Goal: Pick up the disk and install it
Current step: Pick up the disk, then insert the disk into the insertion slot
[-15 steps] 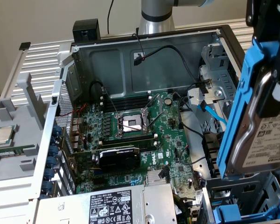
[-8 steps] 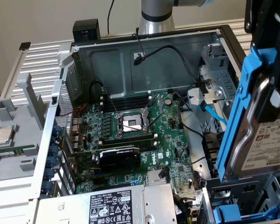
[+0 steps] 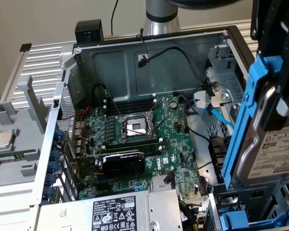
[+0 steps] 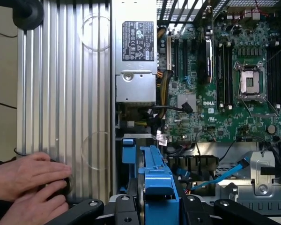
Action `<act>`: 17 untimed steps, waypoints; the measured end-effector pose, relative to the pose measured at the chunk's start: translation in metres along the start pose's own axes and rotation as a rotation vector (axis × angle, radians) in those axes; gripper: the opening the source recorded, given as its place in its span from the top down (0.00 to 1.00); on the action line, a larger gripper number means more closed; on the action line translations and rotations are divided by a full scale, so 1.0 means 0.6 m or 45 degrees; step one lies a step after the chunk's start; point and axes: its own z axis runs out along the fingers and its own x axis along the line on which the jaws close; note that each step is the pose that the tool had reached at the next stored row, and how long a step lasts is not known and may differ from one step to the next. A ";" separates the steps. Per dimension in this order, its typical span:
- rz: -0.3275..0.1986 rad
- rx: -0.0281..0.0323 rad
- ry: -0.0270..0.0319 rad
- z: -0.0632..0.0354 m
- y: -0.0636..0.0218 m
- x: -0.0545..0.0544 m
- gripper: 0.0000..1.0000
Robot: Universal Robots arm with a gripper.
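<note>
The pick-up is done and the carry toward installation is in hand. The gripper is closed on the disk, a rectangular grey metal hard drive with a white barcode label clipped in a blue plastic carrier frame. In the wrist view the black fingers press the blue frame from both sides.

The disk hangs in the air, tilted on edge. It is clear of everything below, over the near corner of the open black computer case on the exterior view's right. Beneath it lies the grey metal drive cage with another blue plastic frame seated in it.

The green motherboard fills the case floor. The large silver box with the black-and-white warning label sits along the near edge.

A person's two hands rest on the ribbed silver metal panel just beside the case.

To my eye, seating the drive calls for squaring the carrier to an empty slot in the cage. It also needs to stay clear of the loose blue cable and the cage walls.
</note>
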 end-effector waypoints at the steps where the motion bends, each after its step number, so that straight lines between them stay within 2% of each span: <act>1: -0.002 -0.0005 0.0000 0.000 0.000 0.000 0.63; 7: -0.035 -0.0062 0.0008 0.002 0.001 0.000 0.63; 17: -0.035 -0.0115 0.0008 0.005 0.001 -0.004 0.63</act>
